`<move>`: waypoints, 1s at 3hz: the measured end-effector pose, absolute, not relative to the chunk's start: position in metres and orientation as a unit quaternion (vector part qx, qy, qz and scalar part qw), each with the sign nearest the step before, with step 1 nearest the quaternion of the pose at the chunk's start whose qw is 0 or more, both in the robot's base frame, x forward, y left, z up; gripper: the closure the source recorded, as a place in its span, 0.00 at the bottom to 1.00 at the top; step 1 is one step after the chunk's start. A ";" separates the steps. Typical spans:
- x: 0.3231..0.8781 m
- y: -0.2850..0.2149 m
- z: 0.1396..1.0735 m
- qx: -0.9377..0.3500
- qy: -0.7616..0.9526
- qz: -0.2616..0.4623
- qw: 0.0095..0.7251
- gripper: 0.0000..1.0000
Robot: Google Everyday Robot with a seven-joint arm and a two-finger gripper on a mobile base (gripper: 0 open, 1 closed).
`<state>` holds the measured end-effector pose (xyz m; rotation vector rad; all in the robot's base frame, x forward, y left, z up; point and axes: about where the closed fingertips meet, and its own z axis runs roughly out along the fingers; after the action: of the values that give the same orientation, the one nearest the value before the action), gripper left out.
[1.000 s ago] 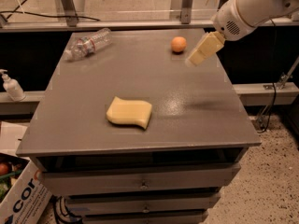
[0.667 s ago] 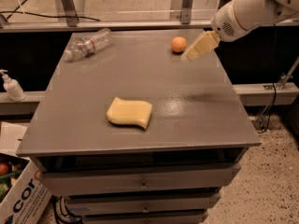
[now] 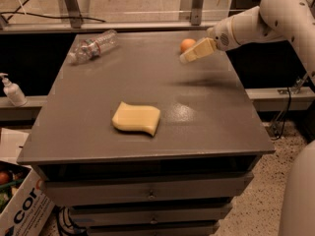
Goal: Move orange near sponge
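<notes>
The orange is a small round fruit sitting on the grey table near its far right edge. The sponge is a pale yellow wavy-edged block lying near the middle front of the table. My gripper, with pale yellow fingers, reaches in from the right on a white arm and hovers just right of and in front of the orange, partly overlapping it in view. It holds nothing that I can see.
A clear plastic bottle lies on its side at the table's far left. A soap dispenser stands on a ledge to the left. A cardboard box sits on the floor at lower left. Drawers run beneath the tabletop.
My gripper has moved left and slightly away from the camera, closing in on the orange. The orange and sponge have not moved.
</notes>
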<state>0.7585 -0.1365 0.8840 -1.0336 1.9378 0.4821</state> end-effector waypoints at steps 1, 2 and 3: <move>0.771 -0.133 0.873 -0.421 0.768 0.208 0.436 0.00; 0.781 -0.124 0.862 -0.431 0.759 0.219 0.436 0.00; 0.814 -0.103 0.841 -0.454 0.734 0.233 0.448 0.00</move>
<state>0.8141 -0.1027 0.8412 -1.1245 1.8155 0.5765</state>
